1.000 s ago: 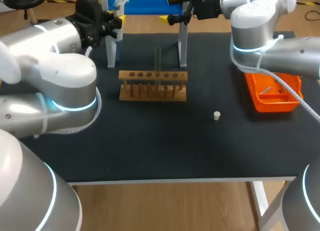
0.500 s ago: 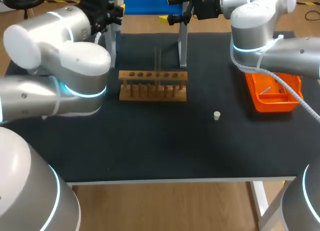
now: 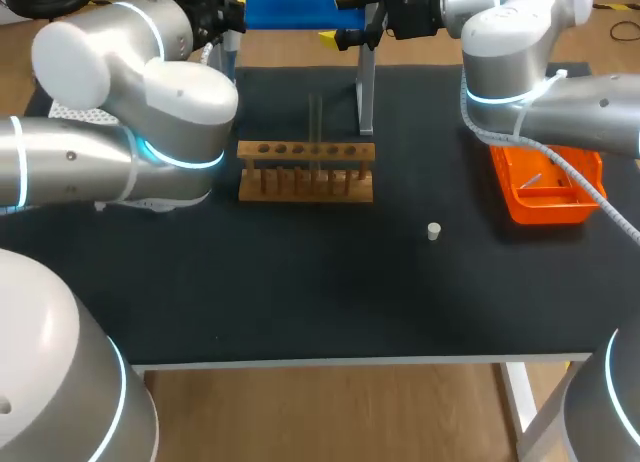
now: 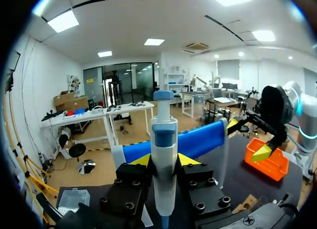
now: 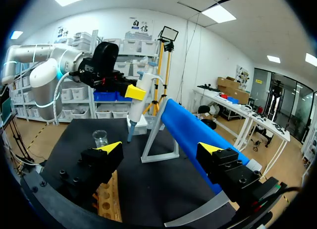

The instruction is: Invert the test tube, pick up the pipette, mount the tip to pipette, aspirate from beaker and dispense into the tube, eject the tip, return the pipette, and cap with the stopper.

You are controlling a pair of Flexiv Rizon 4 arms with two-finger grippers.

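Left gripper (image 4: 164, 162) clamped on pipette (image 4: 164, 135), held upright over the far edge of the table (image 3: 330, 282), left of middle. Right gripper (image 5: 161, 148) released, fingers wide apart, at far edge. Test tube (image 3: 314, 122) upright in rack (image 3: 306, 170), mid-table. Stopper (image 3: 434, 231) lies near orange tray (image 3: 545, 197), right edge.

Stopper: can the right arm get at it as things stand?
Probably yes. The stopper stands alone on bare table, clear of rack and orange tray, and the right gripper is open, empty.
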